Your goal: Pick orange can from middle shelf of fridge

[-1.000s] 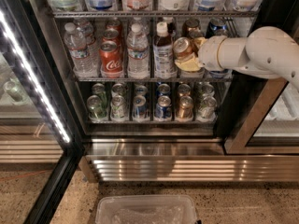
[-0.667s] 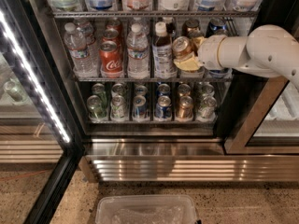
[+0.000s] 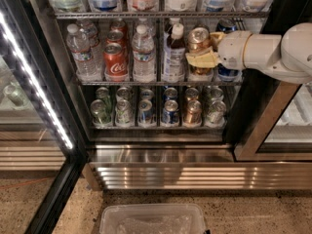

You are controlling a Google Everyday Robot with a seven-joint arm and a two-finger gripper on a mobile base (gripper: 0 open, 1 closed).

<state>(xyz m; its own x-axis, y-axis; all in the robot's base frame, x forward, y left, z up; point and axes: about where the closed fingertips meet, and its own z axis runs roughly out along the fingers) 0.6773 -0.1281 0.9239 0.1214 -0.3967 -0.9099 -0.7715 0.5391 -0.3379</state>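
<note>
The gripper (image 3: 205,48) reaches in from the right at the height of the silver wire middle shelf (image 3: 141,83) of the black-framed glass-door fridge (image 3: 161,175). It appears to be pinching the shiny copper-orange aluminium can (image 3: 197,36), which is raised off the shelf, between its pale pads. A white-capped brown bottle (image 3: 173,52) stands just left of the gripper. The grasp looks made, so the next move calls for a straight pull outward, clear of that bottle.

It looks like a shop or break-room pantry: a glass-door display fridge (image 3: 161,152) with an LED strip (image 3: 34,77) and stocked wire racks stands on a speckled floor (image 3: 243,213). The pincer (image 3: 202,57) is at its middle shelf (image 3: 146,83).
</note>
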